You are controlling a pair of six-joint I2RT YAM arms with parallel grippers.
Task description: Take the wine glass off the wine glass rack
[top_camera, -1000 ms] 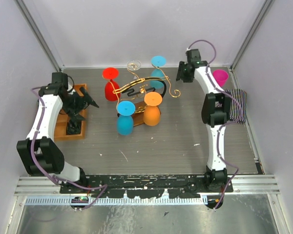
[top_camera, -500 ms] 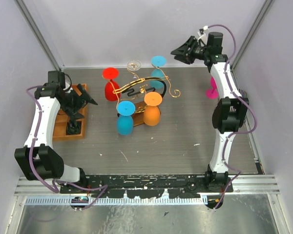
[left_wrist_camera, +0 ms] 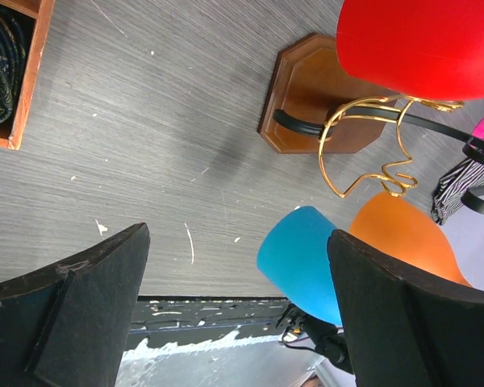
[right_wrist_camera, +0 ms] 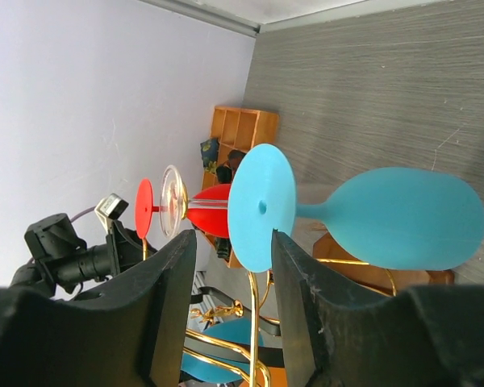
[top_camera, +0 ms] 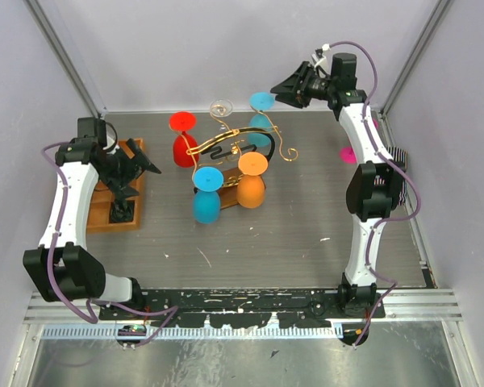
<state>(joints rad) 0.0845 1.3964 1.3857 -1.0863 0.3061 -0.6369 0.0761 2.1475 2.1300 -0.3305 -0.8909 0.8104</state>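
Observation:
The gold wire wine glass rack (top_camera: 218, 146) stands mid-table with upside-down glasses hanging on it: red (top_camera: 182, 143), clear (top_camera: 221, 107), light blue (top_camera: 262, 103), blue (top_camera: 206, 200) and orange (top_camera: 251, 185). My right gripper (top_camera: 282, 90) is open, raised at the back, just right of the light blue glass. In the right wrist view its fingers (right_wrist_camera: 169, 290) stand either side of that glass's round foot (right_wrist_camera: 260, 207), apart from it. My left gripper (top_camera: 143, 179) is open and empty, left of the rack. Its wrist view shows the rack's wooden base (left_wrist_camera: 302, 89), the red (left_wrist_camera: 419, 40) and blue (left_wrist_camera: 302, 262) glasses.
An orange-brown compartment tray (top_camera: 134, 150) with dark items lies under my left arm at the left. A magenta cup (top_camera: 348, 153) and a striped cloth (top_camera: 397, 157) sit at the right wall, partly behind my right arm. Walls close in the back and sides.
My right gripper has risen from the table's back right and swung left toward the light blue glass's foot. The left arm has barely moved.

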